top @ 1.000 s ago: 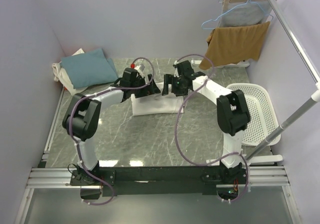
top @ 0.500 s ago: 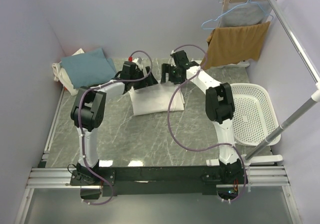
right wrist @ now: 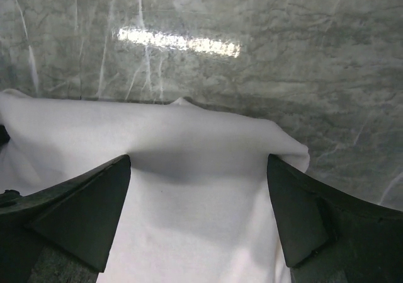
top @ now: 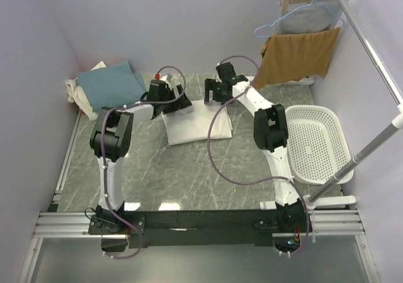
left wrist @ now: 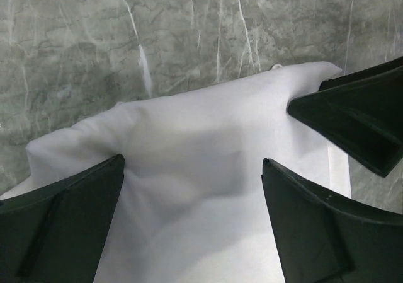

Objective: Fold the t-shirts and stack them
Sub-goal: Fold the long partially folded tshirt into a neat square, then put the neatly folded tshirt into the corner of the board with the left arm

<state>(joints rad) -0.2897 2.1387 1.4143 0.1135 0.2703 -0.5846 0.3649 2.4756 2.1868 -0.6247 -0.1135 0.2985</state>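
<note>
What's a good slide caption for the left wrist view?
Open left gripper poised over a white t-shirt on the marble table.

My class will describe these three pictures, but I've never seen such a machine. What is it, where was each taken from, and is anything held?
These are two robot arms bolted at the near edge of a marble-patterned table. The wide picture looks down from above and behind them. The other two come from a camera on each wrist, so the two big dark wedges at the bottom of each are that arm's own fingers. A folded white t-shirt lies mid-table. The left gripper and right gripper are at its far edge with jaws open, holding nothing. At the far left a teal t-shirt lies on an off-white garment. A white basket sits at the right.
</note>
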